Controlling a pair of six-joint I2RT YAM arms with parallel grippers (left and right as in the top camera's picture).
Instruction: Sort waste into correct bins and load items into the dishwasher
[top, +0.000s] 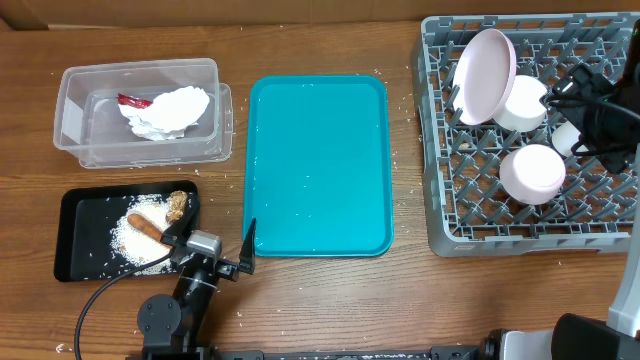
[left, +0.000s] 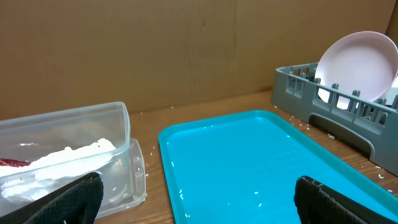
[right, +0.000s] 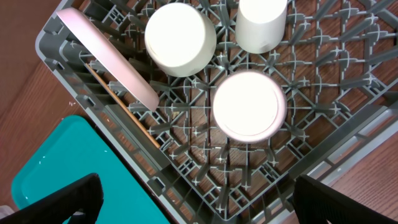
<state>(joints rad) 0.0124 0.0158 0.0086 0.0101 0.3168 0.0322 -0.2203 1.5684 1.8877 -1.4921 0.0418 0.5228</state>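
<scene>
Both hands were released and empty: left hand (top: 212, 242) beside the black tray (top: 80, 240) holding the rice (top: 130, 238), right hand (top: 585, 115) over the rack (top: 470, 225) holding the dishes (top: 533, 172). Sorting judged complete; the right hand should lift straight up, clear of the leaning plate (top: 485, 75) and rack wall. The teal tray (top: 320, 160) offered open room.

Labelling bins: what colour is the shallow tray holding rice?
The shallow rectangular tray is black; overhead view.

The brown wooden table (top: 330, 300) is smooth and grained. The teal rectangular plastic tray (top: 318, 165) is glossy. The clear rectangular plastic tub (top: 200, 90) is smooth, and the crumpled white paper napkin (top: 165, 110) is matt. The large grey plastic rack (top: 520, 238) and the shallow black rectangular tray (top: 85, 225) look matt. The round white flat plate (top: 485, 75) has a smooth sheen.
</scene>
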